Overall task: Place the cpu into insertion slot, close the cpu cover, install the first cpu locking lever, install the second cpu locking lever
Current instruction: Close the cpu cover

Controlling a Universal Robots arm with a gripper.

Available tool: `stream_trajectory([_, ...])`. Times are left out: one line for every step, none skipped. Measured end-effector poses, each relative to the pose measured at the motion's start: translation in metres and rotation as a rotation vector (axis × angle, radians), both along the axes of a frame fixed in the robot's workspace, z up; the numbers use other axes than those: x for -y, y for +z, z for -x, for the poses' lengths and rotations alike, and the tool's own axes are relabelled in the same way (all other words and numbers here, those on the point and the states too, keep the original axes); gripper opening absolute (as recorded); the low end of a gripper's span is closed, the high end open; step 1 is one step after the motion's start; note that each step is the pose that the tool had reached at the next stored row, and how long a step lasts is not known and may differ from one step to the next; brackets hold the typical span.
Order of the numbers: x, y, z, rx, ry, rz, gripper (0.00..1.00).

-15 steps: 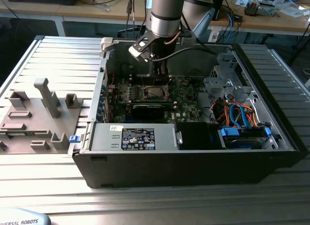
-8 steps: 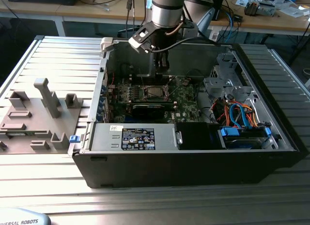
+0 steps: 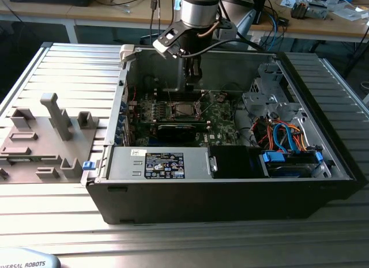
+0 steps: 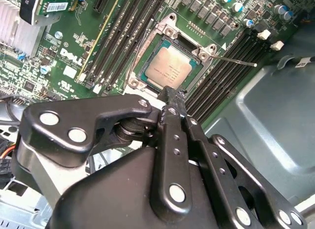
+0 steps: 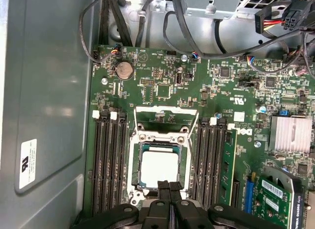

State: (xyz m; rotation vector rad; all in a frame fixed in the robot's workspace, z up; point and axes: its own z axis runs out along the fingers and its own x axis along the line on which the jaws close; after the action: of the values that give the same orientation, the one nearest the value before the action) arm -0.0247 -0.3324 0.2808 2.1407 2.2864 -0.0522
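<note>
Black metal gripper [image 4: 172, 92], fingers pressed together and empty, sits at the edge of the dull-silver square cpu [image 4: 168, 69]. Seating it probably needs light, level pressure.

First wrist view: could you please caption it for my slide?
Shut hand by the silver square cpu seated in its metal-rimmed socket, silver frame cover open.
</note>
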Motion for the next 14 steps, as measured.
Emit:
stream_trajectory([0.0000, 0.0001, 0.0000, 0.0000, 0.000, -0.0001, 0.11])
stream_trajectory([0.0000, 0.0002, 0.0000, 0.0000, 0.000, 0.0000, 0.11])
stream_trajectory([0.0000, 0.0002, 0.0000, 0.0000, 0.000, -0.0001, 0.11])
stream_trajectory([0.0000, 0.0003, 0.0000, 0.0000, 0.000, 0.0000, 0.11])
stream_trajectory([0.0000, 0.0003, 0.0000, 0.0000, 0.000, -0.0001, 0.11])
stream_trajectory([0.0000, 0.0005, -0.0007, -0.0001, 0.000, 0.0003, 0.11])
stream_trajectory([0.0000, 0.0004, -0.0014, 0.0000, 0.000, 0.0007, 0.11])
stream_trajectory([0.0000, 0.0003, -0.0018, 0.0000, 0.000, 0.0007, 0.11])
stream_trajectory([0.0000, 0.0003, -0.0023, 0.0000, 0.000, 0.0007, 0.11])
stream_trajectory([0.0000, 0.0002, -0.0027, 0.0000, 0.000, 0.0009, 0.11])
stream_trajectory([0.0000, 0.0001, -0.0035, 0.0000, 0.000, 0.0011, 0.11])
stream_trajectory([0.0000, 0.0000, -0.0043, 0.0000, 0.000, 0.0015, 0.11])
stream_trajectory([0.0000, -0.0001, -0.0056, 0.0000, 0.000, 0.0023, 0.11])
stream_trajectory([-0.0001, -0.0002, -0.0077, 0.0000, 0.000, 0.0041, 0.11])
